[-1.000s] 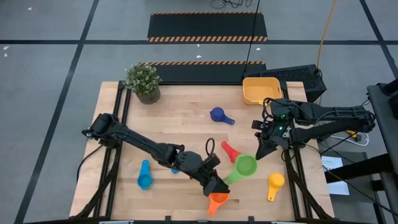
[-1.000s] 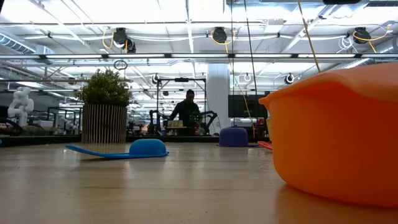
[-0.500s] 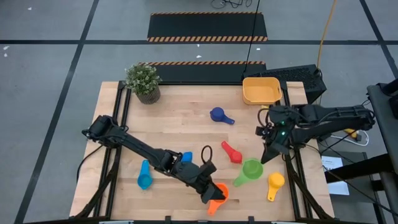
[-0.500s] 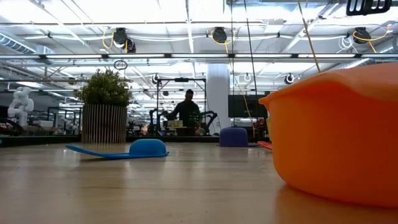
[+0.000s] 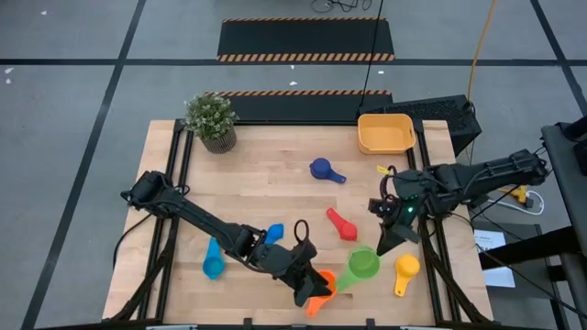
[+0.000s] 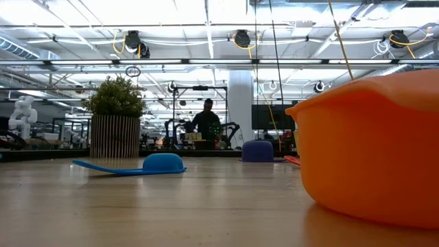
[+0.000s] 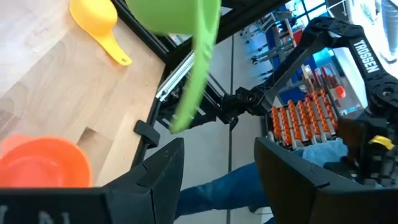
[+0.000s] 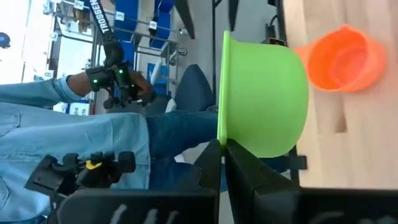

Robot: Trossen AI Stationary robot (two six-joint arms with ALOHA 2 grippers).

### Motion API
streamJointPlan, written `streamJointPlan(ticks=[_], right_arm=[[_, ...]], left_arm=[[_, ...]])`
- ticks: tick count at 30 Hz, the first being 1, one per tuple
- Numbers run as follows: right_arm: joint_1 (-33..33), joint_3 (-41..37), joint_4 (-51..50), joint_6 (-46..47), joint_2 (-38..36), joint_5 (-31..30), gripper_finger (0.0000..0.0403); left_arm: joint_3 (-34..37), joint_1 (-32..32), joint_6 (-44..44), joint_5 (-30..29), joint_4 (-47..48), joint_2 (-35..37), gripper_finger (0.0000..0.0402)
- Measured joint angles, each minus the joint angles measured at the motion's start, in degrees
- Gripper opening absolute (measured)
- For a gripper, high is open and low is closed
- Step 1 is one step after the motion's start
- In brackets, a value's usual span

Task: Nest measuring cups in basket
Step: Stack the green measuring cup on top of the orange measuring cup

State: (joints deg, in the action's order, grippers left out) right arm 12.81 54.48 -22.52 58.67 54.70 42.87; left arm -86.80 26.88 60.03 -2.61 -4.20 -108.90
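Nearby, at the table's front edge, the left gripper [image 5: 310, 291] hovers half open and empty beside the orange cup [image 5: 321, 295]. Further right, the right gripper [image 5: 386, 246] pinches the green cup's [image 5: 361, 264] rim. Far back sits the yellow basket [image 5: 385, 134].

The word "TROSSEN" is printed in white letters on a dark operator-side arm [image 7: 348, 56] off the table, seen beyond the green cup [image 7: 186, 25]. No other text can be read.
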Motion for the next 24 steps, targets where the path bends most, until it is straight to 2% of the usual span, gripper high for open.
streamJointPlan(ticks=[9,24], right_arm=[[2.50,0.00,5.90,0.71,4.03,-0.90,0.0000],[2.67,0.00,10.41,-0.63,4.28,-1.18,0.0000]], left_arm=[[0.00,-0.14,-1.29,0.00,0.79,0.00,0.0198],[0.00,0.48,-6.79,0.09,0.30,-0.02,0.0197]])
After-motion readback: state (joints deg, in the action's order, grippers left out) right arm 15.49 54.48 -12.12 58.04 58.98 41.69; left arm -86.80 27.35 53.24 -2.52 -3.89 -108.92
